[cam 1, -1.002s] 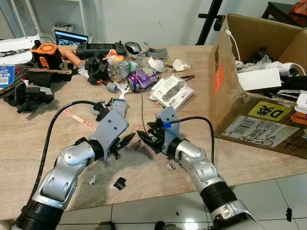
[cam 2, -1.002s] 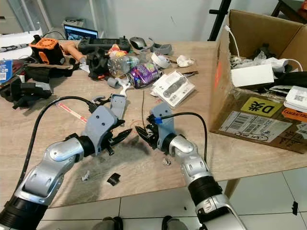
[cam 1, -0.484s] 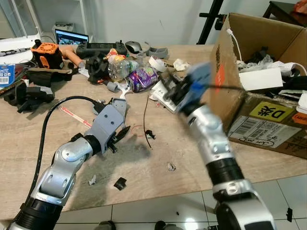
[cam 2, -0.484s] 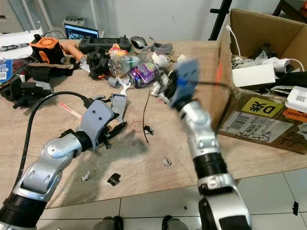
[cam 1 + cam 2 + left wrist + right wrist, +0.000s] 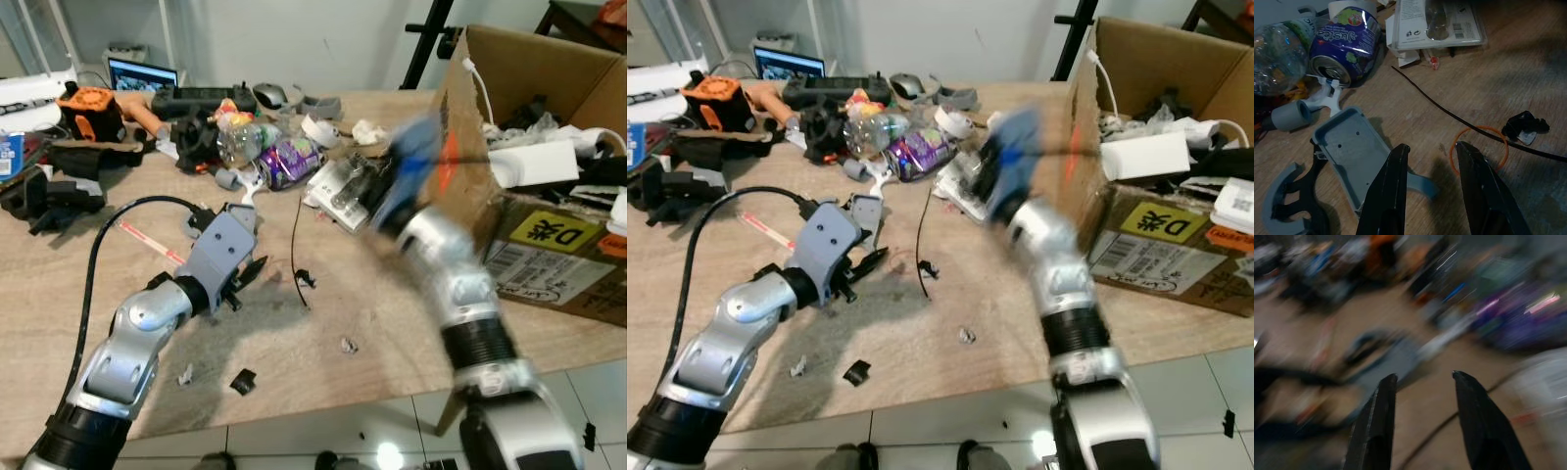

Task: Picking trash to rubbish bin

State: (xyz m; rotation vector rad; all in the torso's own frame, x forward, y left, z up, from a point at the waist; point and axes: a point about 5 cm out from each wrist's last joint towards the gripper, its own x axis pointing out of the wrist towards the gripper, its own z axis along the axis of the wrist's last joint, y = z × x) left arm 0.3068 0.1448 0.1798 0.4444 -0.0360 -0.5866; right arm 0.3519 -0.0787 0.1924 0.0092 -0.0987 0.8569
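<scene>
My left gripper [image 5: 1432, 147] hovers low over the wooden table [image 5: 392, 313], open and holding nothing. Just beyond its fingers lie an orange rubber band [image 5: 1479, 149], a thin black wire [image 5: 294, 245] and a small black piece [image 5: 305, 281]. A grey plastic case [image 5: 1349, 152] lies beside it. A crushed purple can [image 5: 291, 160] and a clear plastic bottle [image 5: 240, 140] lie further back. My right gripper [image 5: 1423, 377] is raised and blurred, open, near the white packaging [image 5: 343, 186] and the cardboard box [image 5: 549, 196] of discarded items.
Small scraps [image 5: 347, 344] and a black chip [image 5: 241, 382] lie near the table's front edge. Black and orange devices [image 5: 93, 108], a laptop [image 5: 144, 75] and controllers crowd the back left. A black stand [image 5: 428, 39] rises behind the box.
My right arm lifted off the middle of the table and swung up towards the packaging and box, still in motion. The small black piece stays on the table. My left gripper barely moved.
</scene>
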